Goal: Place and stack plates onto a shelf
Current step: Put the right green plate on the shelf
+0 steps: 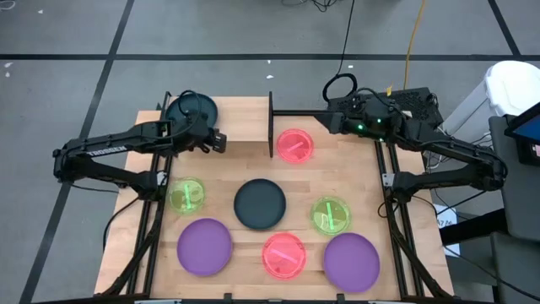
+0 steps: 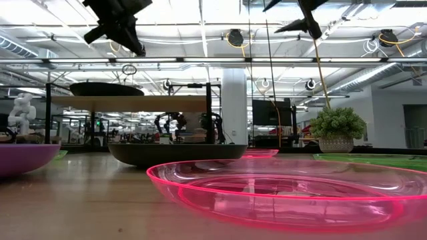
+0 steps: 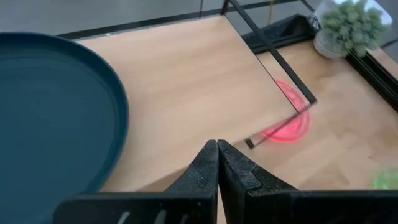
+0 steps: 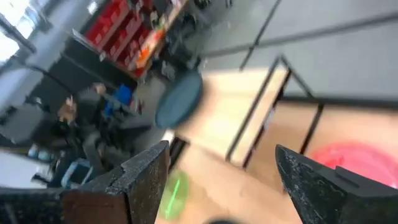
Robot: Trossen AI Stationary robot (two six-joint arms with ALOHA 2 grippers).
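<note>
One teal plate [image 1: 191, 110] lies shelved beside the shut, empty left gripper [image 1: 221, 142]; next the part-open, empty right gripper [image 1: 332, 124] probably takes the pink plate [image 1: 295, 144] just beside it.

A grey floor [image 1: 76, 34] crossed by dark seam lines surrounds the large light-wood tabletop [image 1: 228, 165] on its black metal frame. Beyond the tabletop's far edge, a wide industrial hall stretches back under rows of bright ceiling strip lights [image 2: 200, 63], with a white square column [image 2: 234, 107] near the middle. A small green potted plant in a pale pot [image 2: 337, 129] stands toward the far right corner. Black cables [image 1: 346, 42] and a yellow cable [image 1: 412, 38] trail across the floor. Red shelving or bins [image 4: 115, 31], blurred, possibly line a distant aisle.
</note>
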